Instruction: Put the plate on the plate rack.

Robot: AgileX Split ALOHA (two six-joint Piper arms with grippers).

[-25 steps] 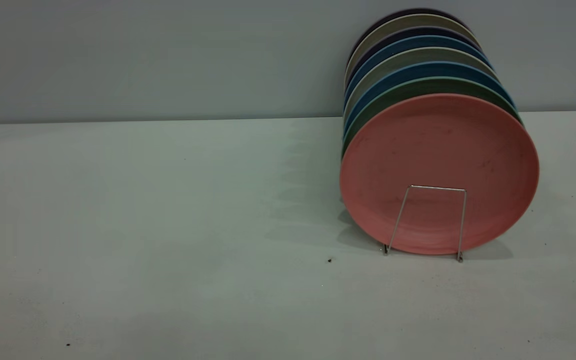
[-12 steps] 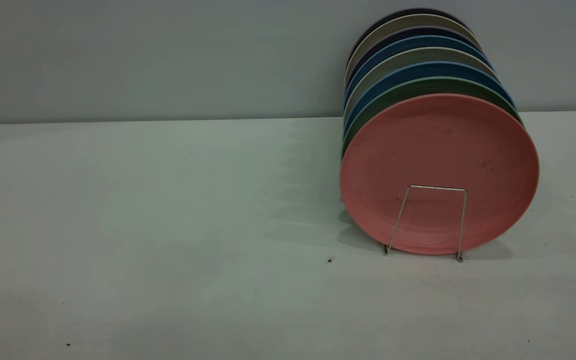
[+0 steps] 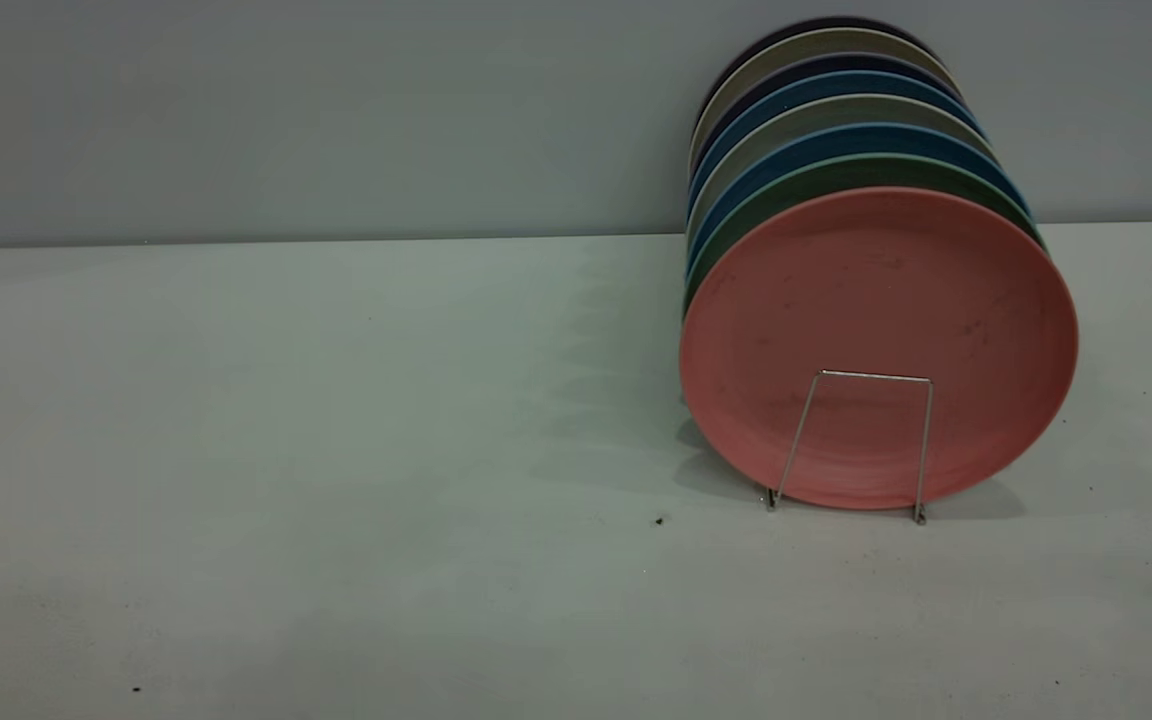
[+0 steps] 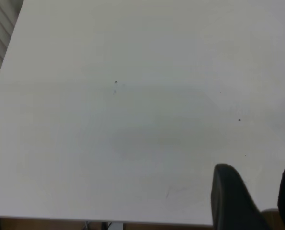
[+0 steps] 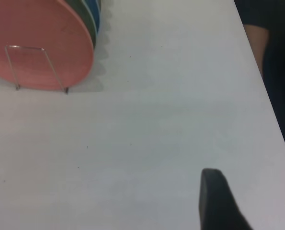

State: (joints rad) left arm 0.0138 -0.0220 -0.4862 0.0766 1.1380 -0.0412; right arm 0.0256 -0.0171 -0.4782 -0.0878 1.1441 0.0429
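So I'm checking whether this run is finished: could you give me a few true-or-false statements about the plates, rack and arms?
1. The round salmon-pink matte plate stands upright in the thin silver wire rack. True.
2. It is the rearmost plate. False: it is frontmost, before the teal-green plate.
3. A gripper holds the pink plate. False: nothing touches it.
4. The right gripper is over bare table. True.
5. The left gripper has its jaws shut. False: they stand apart.

no readable text, labels or numbers anywhere

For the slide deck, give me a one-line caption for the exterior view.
Salmon-pink plate stands upright at the front of the wire plate rack, ahead of green and blue plates; no arm in view.
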